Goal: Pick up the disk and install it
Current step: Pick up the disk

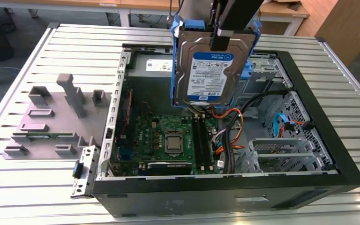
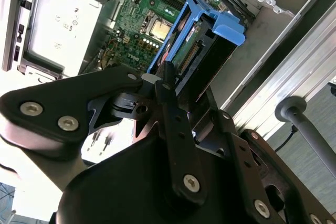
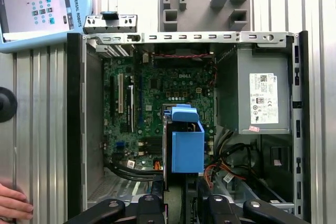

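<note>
The disk [image 1: 210,70], a silver-grey drive with a white-and-blue label and blue side rails, hangs upright above the open computer case [image 1: 230,190]. My gripper [image 1: 221,44] is shut on its upper end, with one dark finger lying over the label face. In the second wrist view the disk [image 2: 202,51] points down toward the motherboard from between my fingers [image 2: 167,85]. The first wrist view looks straight down at the disk's blue rail and tab [image 3: 187,142] over the middle of the case.
The case holds a green motherboard [image 1: 167,140], a grey power-supply box [image 3: 262,93], orange and black cables [image 1: 230,122] and a metal drive cage [image 1: 280,150]. A grey fixture [image 1: 55,117] lies at the exterior view's left. A pendant [image 3: 42,3] and a hand [image 3: 13,203] lie beside the case.
</note>
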